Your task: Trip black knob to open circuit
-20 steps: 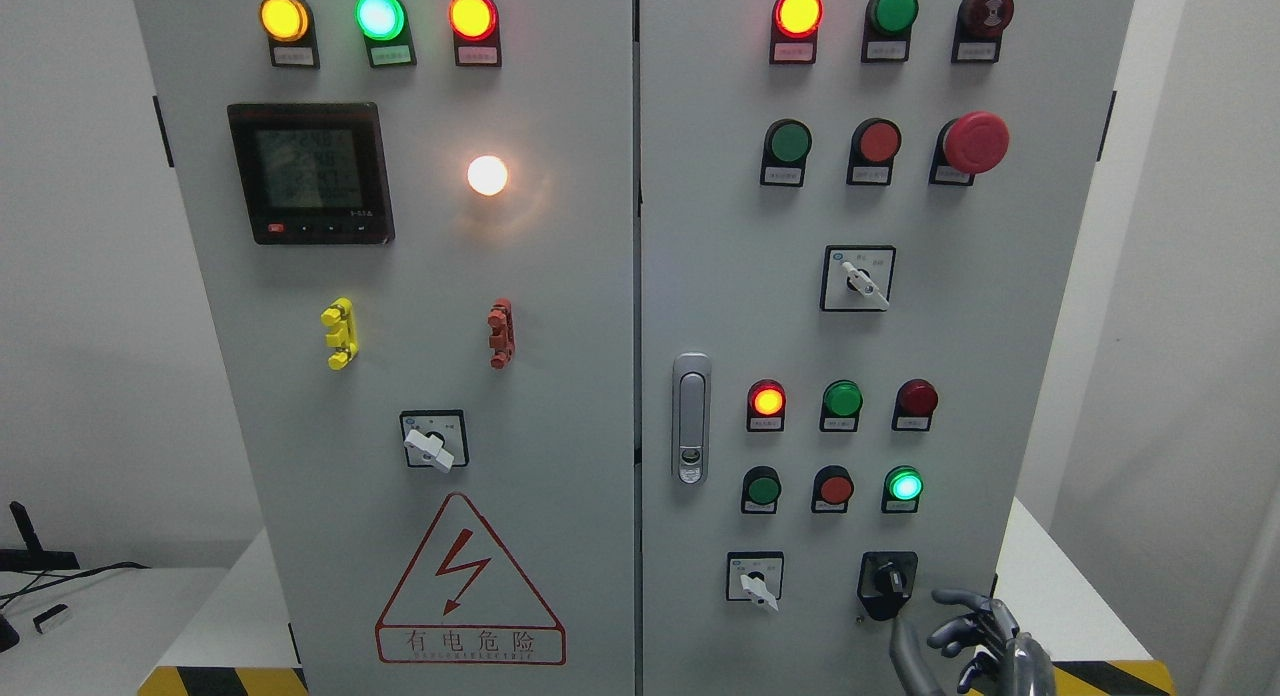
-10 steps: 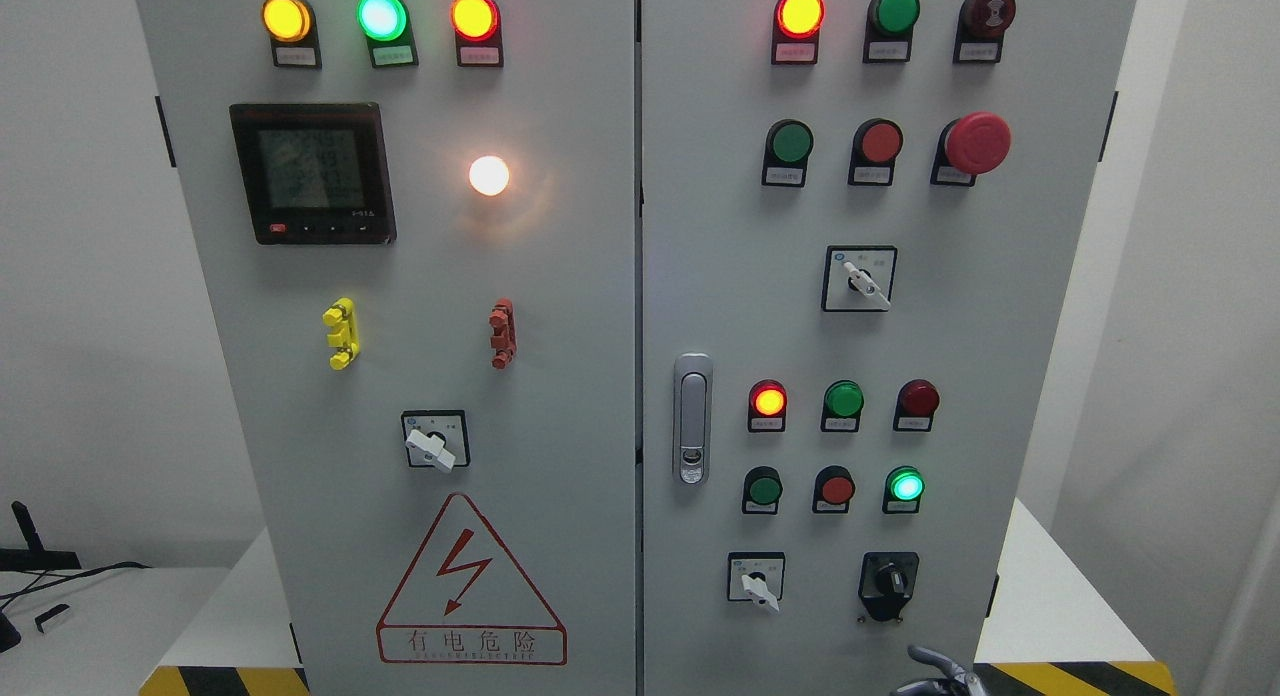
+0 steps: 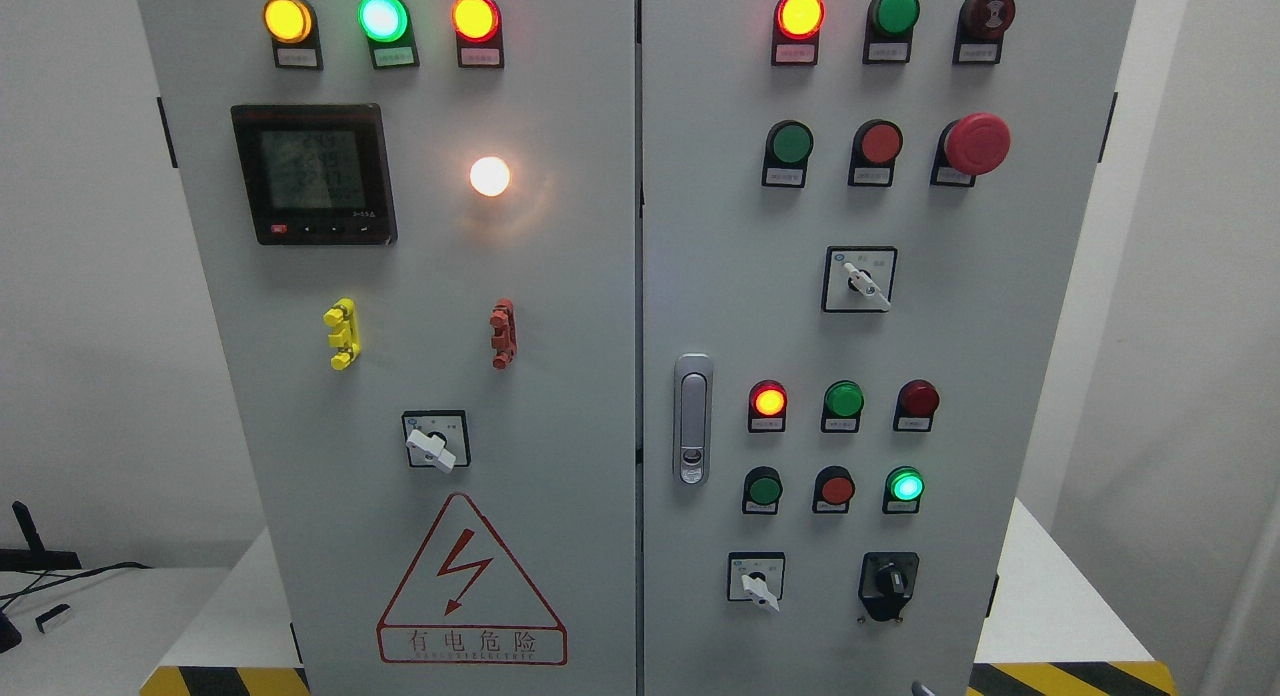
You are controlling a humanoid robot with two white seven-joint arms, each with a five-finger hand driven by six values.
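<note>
A red-outlined triangular warning sign [image 3: 470,579] with a red lightning bolt, on the grey cabinet's left door [image 3: 560,306], reads 有电危险; the black-framed digital meter's [image 3: 314,174] digits and the small lamp labels are too blurred to read

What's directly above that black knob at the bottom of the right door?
Directly above the black knob sits a lit green lamp, with a dark red lamp higher up. To the lit lamp's left are an unlit red button and green button. Nothing covers them; their small labels are unreadable.
</note>
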